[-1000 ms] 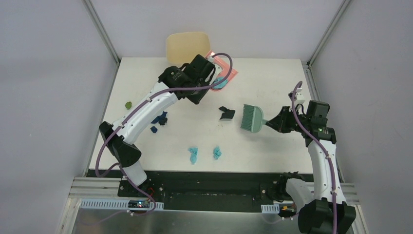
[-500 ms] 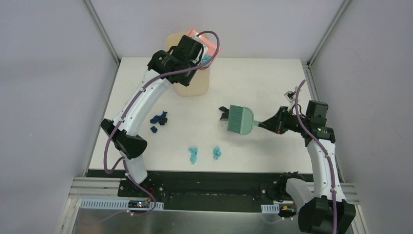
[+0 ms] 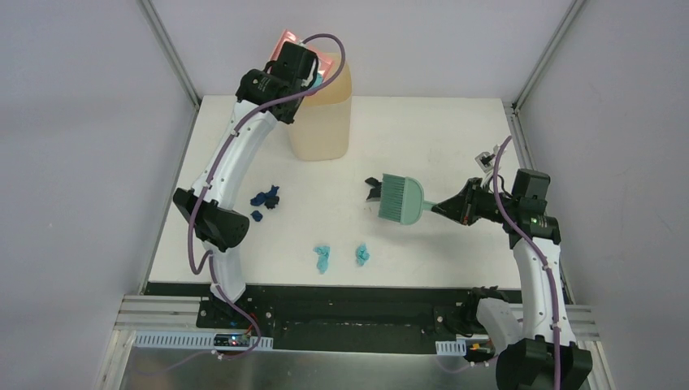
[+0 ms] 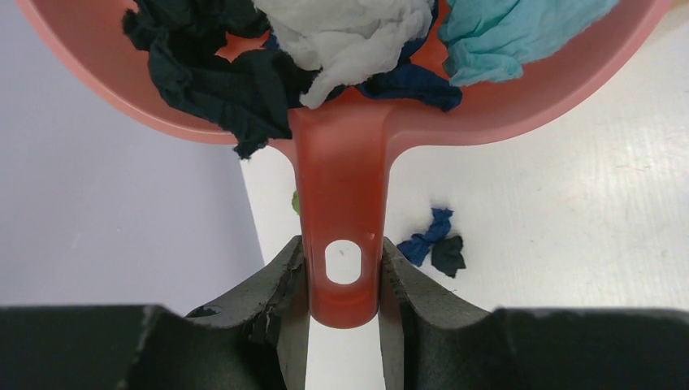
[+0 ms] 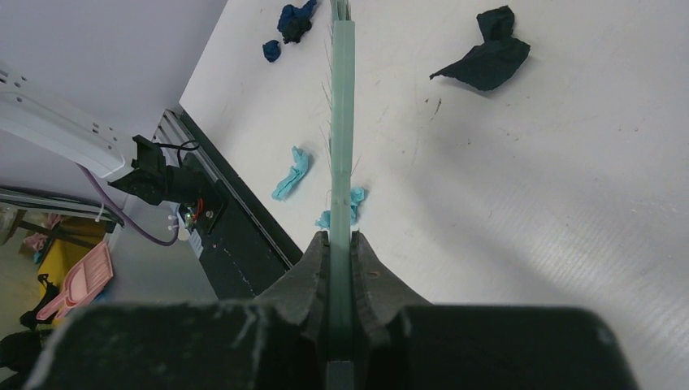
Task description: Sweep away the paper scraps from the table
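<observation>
Currently left end effector [image 4: 344,262] clamps pink dustpan [image 4: 341,162] above cream bin [image 3: 321,122]; right end effector [image 5: 341,241] clamps brush [image 3: 400,199] beside black scrap [image 5: 486,58]

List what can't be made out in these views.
- Inside of the cream bin: in the top view, the left arm and the pink dustpan cover its mouth.
- The dustpan's front lip: cut off by the top edge of the left wrist view.
- The green scrap: only a sliver shows behind the dustpan handle in the left wrist view, and the left arm hides it in the top view.
- Whether the brush touches the table: the right wrist view shows the brush edge-on.
</observation>
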Motion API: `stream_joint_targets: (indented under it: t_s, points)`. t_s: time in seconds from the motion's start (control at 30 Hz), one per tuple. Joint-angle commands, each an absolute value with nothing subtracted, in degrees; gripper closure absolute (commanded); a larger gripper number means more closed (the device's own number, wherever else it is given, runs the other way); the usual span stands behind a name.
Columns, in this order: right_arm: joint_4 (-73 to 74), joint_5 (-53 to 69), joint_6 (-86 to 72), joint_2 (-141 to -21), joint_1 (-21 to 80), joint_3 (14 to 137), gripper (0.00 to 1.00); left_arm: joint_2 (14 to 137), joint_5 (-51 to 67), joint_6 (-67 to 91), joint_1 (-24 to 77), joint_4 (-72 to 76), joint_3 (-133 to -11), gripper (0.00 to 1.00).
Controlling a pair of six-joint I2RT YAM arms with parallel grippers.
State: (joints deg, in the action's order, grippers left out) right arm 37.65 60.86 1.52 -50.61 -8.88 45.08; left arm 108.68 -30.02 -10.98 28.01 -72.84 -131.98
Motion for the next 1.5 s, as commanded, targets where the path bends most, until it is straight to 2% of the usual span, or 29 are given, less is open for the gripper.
stream_joint_targets:
  t_s: [0.0, 0.17, 0.53, 0.67, 0.83, 1.0, 1.47]
  points:
    - [37.3, 61.1, 4.0, -48.0, -9.2, 45.0, 1.00, 108.0, -34.1, -14.4, 25.3, -68.9, -133.5, 1.00]
    - [37.5, 61.0, 4.3, -46.8, -9.2, 45.0, 1.00, 107.5, -42.0, -23.3, 24.6, -60.8, -129.3, 1.00]
    - [38.5, 62.3, 5.0, -47.2, -10.0, 45.2, 1.00, 107.5, -52.7, -53.5, 25.1, -25.5, -114.3, 0.98]
    - [38.7, 62.5, 5.3, -46.8, -10.0, 45.3, 1.00, 106.9, -53.1, -65.9, 25.3, -9.6, -106.9, 1.00]
    - [38.4, 61.7, 5.1, -46.7, -10.0, 45.2, 1.00, 107.9, -52.8, -74.1, 25.4, -1.3, -103.3, 1.00]
    - [38.6, 61.8, 5.2, -47.0, -10.0, 45.3, 1.00, 108.4, -52.8, -86.6, 25.9, 15.9, -97.9, 1.00]
    - [39.2, 62.3, 5.6, -46.9, -10.0, 45.6, 1.00, 103.6, -48.3, -99.5, 26.6, 33.9, -88.1, 1.00]
